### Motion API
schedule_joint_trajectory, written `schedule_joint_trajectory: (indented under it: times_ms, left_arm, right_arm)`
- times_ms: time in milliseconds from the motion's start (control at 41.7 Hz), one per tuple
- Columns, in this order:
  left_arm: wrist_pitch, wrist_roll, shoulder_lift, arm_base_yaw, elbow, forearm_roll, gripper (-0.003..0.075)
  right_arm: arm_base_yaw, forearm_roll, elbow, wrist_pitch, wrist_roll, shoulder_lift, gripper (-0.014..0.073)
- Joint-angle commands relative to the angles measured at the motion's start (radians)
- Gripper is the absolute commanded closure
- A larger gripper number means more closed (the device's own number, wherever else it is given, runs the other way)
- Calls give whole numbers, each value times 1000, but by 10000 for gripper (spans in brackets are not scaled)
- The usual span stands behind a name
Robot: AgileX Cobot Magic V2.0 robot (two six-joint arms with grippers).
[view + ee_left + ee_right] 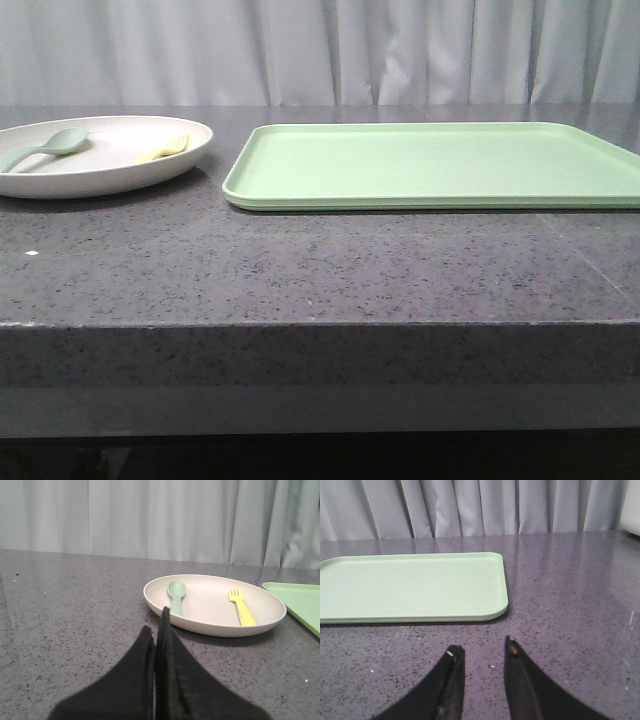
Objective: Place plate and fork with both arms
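- Hovering low over the dark speckled stone counter (pixel 300 270), my left gripper (pixel 156 625) has its jaws pressed together, holding nothing.
- Just ahead of it sits the large round cream plastic plate (pixel 215 625), the small pale yellow plastic fork (pixel 241 609) lying inside beside a pale grey-green spoon (pixel 176 594).
- That fork's handle points back toward me, tines away.
- My right gripper (pixel 482 652), jaws spread and empty, faces the rectangular light green tray (pixel 410 587), so I judge the left arm nearer the plate.
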Motion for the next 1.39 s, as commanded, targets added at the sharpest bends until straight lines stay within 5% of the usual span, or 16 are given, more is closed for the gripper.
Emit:
schedule_joint_trajectory:
  times_ms: [0,504,719,1199,1367]
  left_arm:
    - [-83,-6,-17,-1,1,-3,738]
    - [-85,-6,-17,-1,1,-3,738]
    - [-210,-6,-17,-1,-50,-5,738]
    - [368,-6,211,-1,-632,7,738]
    - [381,-6,328,-1,-664,-6,738]
  right_arm:
    - [-1,2,-4,-79,-5,-17,357]
    - [-1,2,-4,-117,-5,-17,357]
    - [-1,2,-58,-139,-5,-17,357]
    - [-1,-14,-618,326,-9,252,357]
    - [-1,-13,-649,350,-9,350,357]
